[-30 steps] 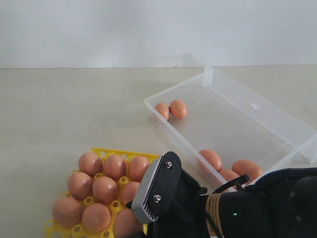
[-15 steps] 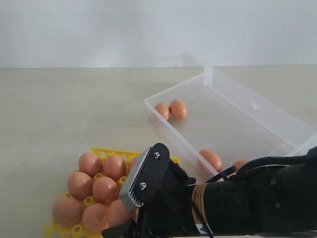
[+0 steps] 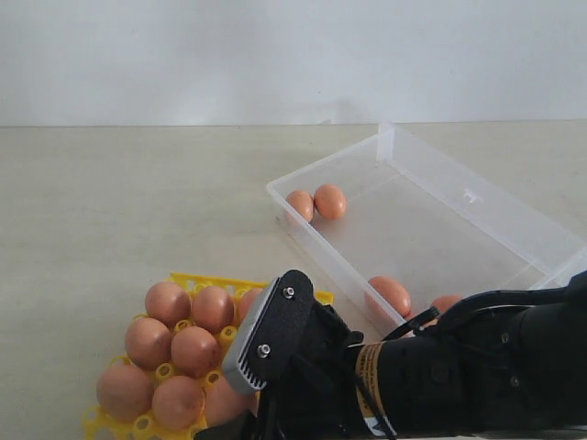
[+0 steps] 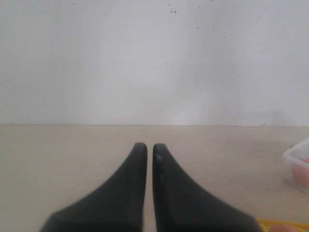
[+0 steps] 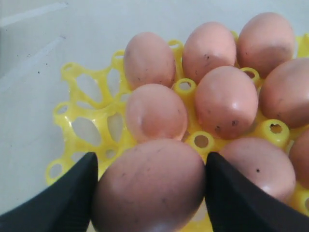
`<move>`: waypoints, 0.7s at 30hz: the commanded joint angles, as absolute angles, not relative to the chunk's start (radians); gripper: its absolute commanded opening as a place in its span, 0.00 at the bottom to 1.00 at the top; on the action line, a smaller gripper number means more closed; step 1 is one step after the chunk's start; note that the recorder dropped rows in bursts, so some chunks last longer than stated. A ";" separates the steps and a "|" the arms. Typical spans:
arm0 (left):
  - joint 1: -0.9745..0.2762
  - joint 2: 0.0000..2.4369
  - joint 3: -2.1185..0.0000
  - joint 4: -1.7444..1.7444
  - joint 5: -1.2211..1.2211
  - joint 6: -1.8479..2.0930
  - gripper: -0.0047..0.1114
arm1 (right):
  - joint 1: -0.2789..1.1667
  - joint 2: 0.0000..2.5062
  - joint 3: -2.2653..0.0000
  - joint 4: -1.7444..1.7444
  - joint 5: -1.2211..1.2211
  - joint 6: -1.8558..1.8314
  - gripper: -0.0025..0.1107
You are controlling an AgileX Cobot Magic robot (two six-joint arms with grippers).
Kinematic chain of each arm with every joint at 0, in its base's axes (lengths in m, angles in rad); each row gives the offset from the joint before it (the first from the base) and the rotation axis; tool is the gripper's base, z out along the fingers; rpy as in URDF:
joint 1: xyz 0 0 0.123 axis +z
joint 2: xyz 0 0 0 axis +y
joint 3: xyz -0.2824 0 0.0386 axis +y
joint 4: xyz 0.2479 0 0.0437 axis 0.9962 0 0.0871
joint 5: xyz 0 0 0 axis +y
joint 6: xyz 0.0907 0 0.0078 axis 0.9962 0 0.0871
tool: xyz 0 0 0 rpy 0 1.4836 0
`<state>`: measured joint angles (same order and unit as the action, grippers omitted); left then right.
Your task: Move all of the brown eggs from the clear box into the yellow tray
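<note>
Right claw (image 5: 150, 166) clamped on one brown egg (image 5: 147, 193), a black finger against each side, low over the yellow tray (image 3: 206, 280). We cannot tell whether this egg sits in a cup. Several more eggs (image 5: 224, 101) fill the cups beside it. The tray lies on the counter (image 3: 138, 202), near the clear box (image 3: 477, 197). In the box, two eggs (image 3: 315, 203) touch in one corner; another (image 3: 390, 295) lies by the wall nearest the arm. Left claw (image 4: 149, 147) together, nothing between, over bare counter.
</note>
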<state>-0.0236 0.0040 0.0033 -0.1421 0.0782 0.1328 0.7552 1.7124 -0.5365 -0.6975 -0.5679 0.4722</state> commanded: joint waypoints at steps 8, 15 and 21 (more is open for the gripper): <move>-0.022 0.000 0.000 -0.146 0.071 0.126 0.08 | 0.755 1.709 -0.540 -0.704 -0.517 0.473 0.31; -0.022 0.000 0.000 -0.146 0.071 0.126 0.08 | 0.760 1.709 -0.540 -0.728 -0.532 0.473 0.31; -0.022 0.000 0.000 -0.146 0.071 0.126 0.08 | 0.789 1.709 -0.540 -0.716 -0.546 0.470 0.44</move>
